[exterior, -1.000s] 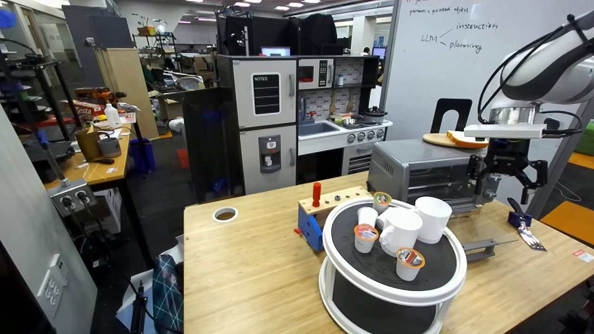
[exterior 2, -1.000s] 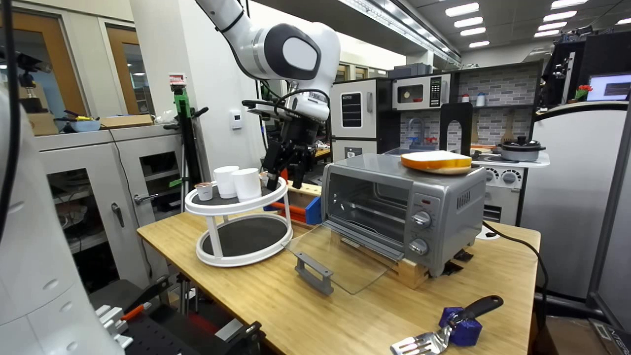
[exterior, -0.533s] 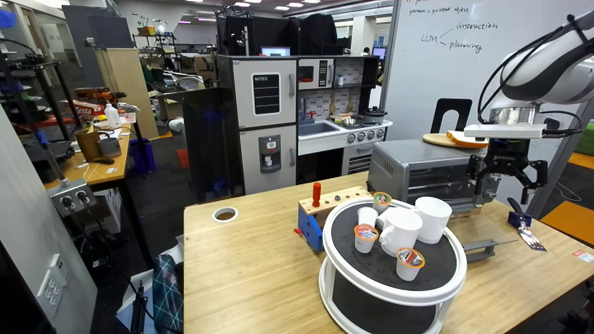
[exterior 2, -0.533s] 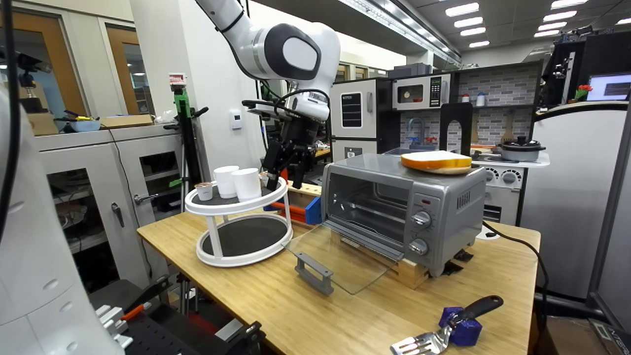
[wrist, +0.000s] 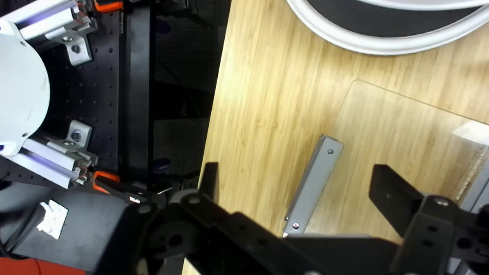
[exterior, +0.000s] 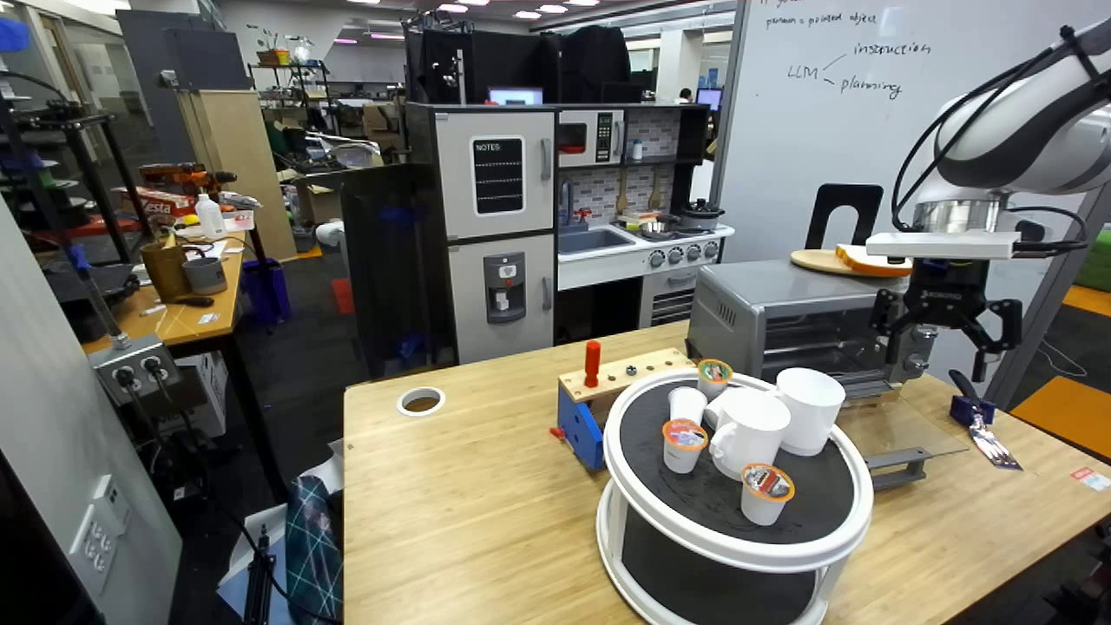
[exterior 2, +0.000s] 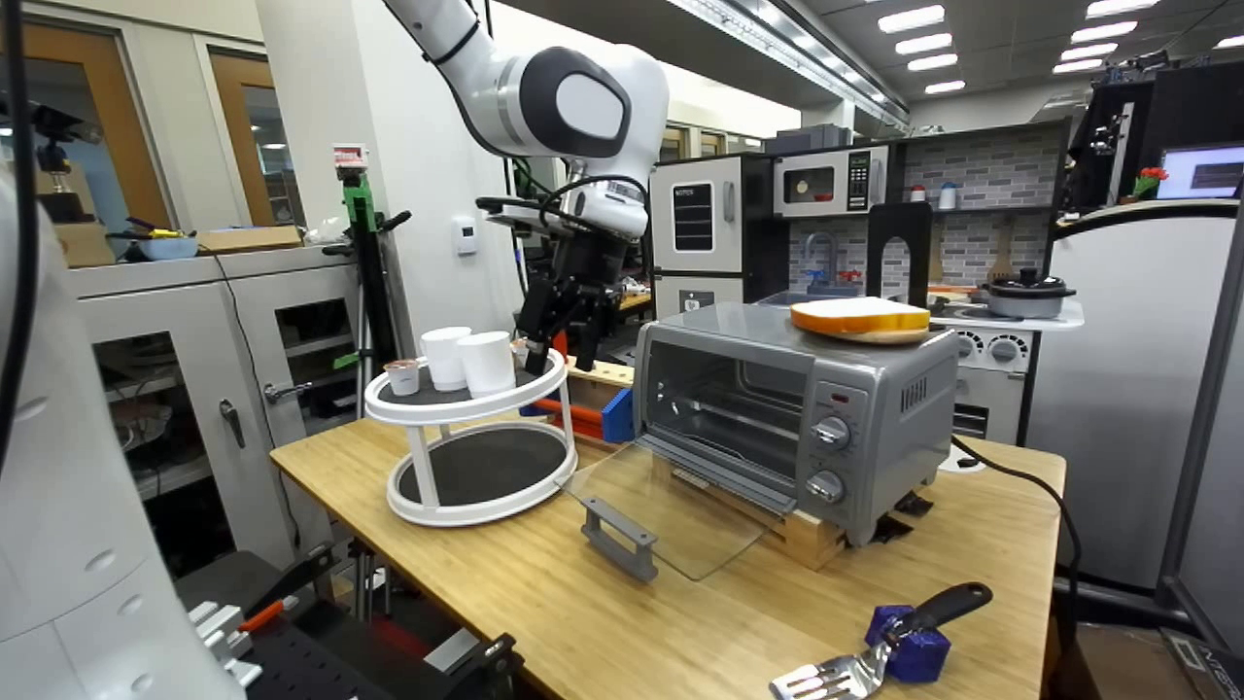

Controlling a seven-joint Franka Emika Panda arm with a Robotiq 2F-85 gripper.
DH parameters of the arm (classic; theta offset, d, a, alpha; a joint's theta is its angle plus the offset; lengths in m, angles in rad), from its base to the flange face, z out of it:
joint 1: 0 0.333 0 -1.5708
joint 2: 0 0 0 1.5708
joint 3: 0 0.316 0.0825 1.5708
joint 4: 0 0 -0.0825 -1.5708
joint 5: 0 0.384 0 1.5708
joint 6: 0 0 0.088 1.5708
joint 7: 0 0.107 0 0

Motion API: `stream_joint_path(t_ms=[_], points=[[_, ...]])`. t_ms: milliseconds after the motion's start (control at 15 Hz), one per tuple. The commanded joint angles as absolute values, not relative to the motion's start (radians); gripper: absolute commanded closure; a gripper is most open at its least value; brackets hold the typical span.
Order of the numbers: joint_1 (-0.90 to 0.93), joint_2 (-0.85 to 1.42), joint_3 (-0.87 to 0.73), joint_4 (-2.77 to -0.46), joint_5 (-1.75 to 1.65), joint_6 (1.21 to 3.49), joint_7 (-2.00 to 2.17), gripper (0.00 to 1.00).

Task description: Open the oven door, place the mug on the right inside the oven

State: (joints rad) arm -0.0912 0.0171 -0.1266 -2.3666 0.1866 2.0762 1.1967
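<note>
Gripper (wrist: 297,181) spread wide, holding nothing. Right-hand mug (exterior 2: 488,364) sits atop round stand (exterior: 755,557), just beside second mug (exterior 2: 443,356). We expect light, rigid, slick, maybe breakable; we'd grasp across outer sides, gently.

There are two white mugs (exterior 2: 486,365), one toaster oven (exterior 2: 805,418).

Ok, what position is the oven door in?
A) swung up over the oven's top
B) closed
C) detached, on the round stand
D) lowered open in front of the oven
D: the oven door is folded down before the oven, its grey handle farthest out.
</note>
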Motion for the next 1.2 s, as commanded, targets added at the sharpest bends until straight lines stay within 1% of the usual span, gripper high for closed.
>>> stream_joint_path(t_ms=[0, 600, 1133], points=[[-0.093, -0.001, -0.116, -2.372, 0.184, 2.074, 1.185, 0.00], [-0.051, -0.035, -0.059, -2.365, 0.119, 2.071, 1.141, 0.00], [-0.037, -0.031, -0.041, -2.349, 0.068, 2.078, 1.137, 0.00]])
